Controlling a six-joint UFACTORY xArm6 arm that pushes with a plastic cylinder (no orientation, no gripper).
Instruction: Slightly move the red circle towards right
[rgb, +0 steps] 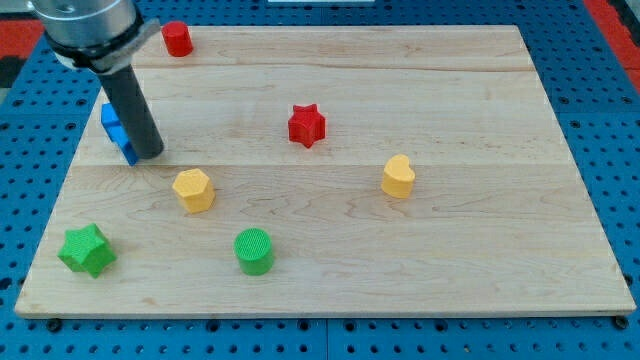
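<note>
The red circle (178, 38) is a short red cylinder near the board's top left edge. My tip (150, 153) is at the end of the dark rod, well below the red circle and a little to its left. The tip rests against a blue block (116, 128), which the rod partly hides, so its shape is unclear. The tip is not touching the red circle.
A red star (307, 125) sits near the middle. A yellow hexagon (193, 190) lies below right of the tip. A yellow heart (398, 176) is at the right. A green star (86, 250) and a green circle (254, 251) are near the bottom edge of the wooden board (480, 250).
</note>
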